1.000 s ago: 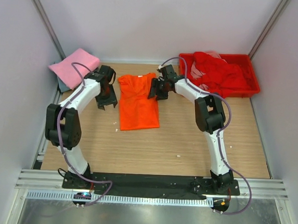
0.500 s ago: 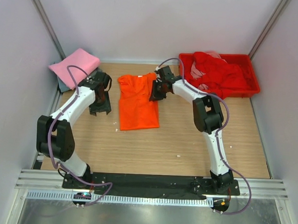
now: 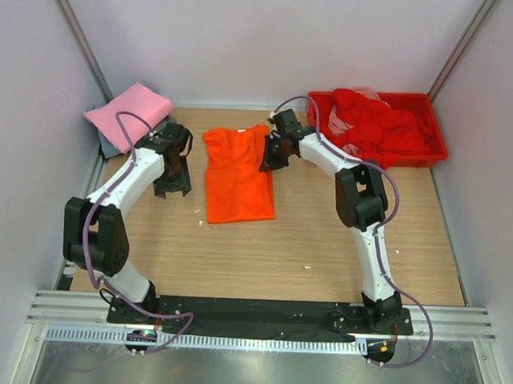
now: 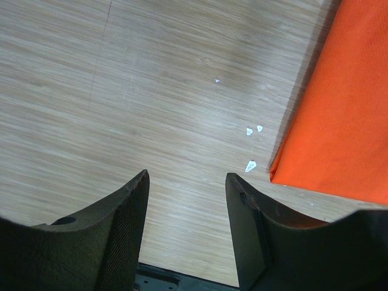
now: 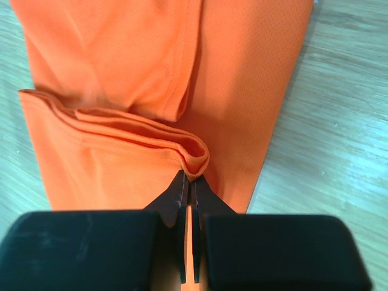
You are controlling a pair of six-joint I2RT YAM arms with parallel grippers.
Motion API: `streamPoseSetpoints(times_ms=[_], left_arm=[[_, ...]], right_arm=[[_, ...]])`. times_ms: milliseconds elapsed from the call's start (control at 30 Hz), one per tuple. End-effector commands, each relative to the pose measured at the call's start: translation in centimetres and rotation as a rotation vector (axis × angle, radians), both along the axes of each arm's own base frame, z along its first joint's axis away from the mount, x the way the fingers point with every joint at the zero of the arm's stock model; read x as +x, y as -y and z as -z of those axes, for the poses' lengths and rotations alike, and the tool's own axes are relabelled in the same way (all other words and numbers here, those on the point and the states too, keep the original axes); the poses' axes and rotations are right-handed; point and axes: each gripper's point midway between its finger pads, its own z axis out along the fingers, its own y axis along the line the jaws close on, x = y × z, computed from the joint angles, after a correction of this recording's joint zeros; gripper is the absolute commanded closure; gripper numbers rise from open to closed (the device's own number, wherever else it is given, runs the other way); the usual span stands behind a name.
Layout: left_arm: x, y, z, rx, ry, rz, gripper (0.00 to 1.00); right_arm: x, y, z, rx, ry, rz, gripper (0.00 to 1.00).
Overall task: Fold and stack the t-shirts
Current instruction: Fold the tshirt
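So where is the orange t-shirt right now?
Seen from the top, the orange t-shirt lies on the table near the back middle, between the left gripper and the right gripper, which pinches its edge.

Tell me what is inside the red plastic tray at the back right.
The red plastic tray holds a heap of crumpled red cloth, with a paler patch at its left. The heap covers most of the tray's floor and anything beneath.

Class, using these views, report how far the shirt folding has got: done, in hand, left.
Done: a pink shirt lies folded at the far left. In hand: the right gripper is shut on a fold of the orange shirt; the left gripper hangs open beside it. Left: red shirts heaped in the tray.
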Motion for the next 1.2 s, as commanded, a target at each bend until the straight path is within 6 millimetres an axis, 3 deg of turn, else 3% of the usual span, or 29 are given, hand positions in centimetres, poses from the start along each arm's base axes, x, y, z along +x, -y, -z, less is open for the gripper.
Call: streamPoseSetpoints(times_ms=[0,133,267,500,733,800,933,1000,1100,1167], left_arm=[[0.8,-0.3,-0.9,0.020,0.039,0.005,0.45],[0.8,-0.3,-0.9,0.021,0.040,0.003,0.45],[0.9,-0.4,-0.8,0.023,0.037,0.003,0.45],[0.9,-0.4,-0.7,0.023,0.034,0.002,0.45],[0.9,-0.4,-0.6,0.027,0.030,0.001,0.45],[0.9,-0.4,-0.6,0.027,0.032,0.001,0.45],[0.9,-0.3,-0.6,0.022,0.038,0.000,0.45],[0.8,-0.3,-0.5,0.018,0.038,-0.003,0.45],[0.2,0.4,-0.7,0.008,0.043,-0.010,0.45],[-0.2,1.7,-1.4,-0.001,0.064,0.015,0.45]], right_arm=[[0.9,-0.2,-7.8,0.044,0.141,-0.009,0.99],[0.7,0.4,-8.3,0.019,0.152,0.001,0.99],[0.3,1.2,-7.4,-0.017,0.140,0.017,0.99],[0.1,2.1,-4.3,-0.071,0.093,0.050,0.99],[0.3,4.6,-1.0,-0.151,0.048,0.141,0.99],[0.1,4.2,-0.5,-0.137,0.034,0.132,0.97],[0.7,3.7,-1.1,-0.123,0.048,0.116,0.44],[0.8,4.4,-1.6,-0.163,0.051,0.132,0.38],[0.8,5.4,-4.3,-0.185,0.100,0.152,0.35],[-0.3,6.1,-6.5,-0.175,0.129,0.159,0.35]])
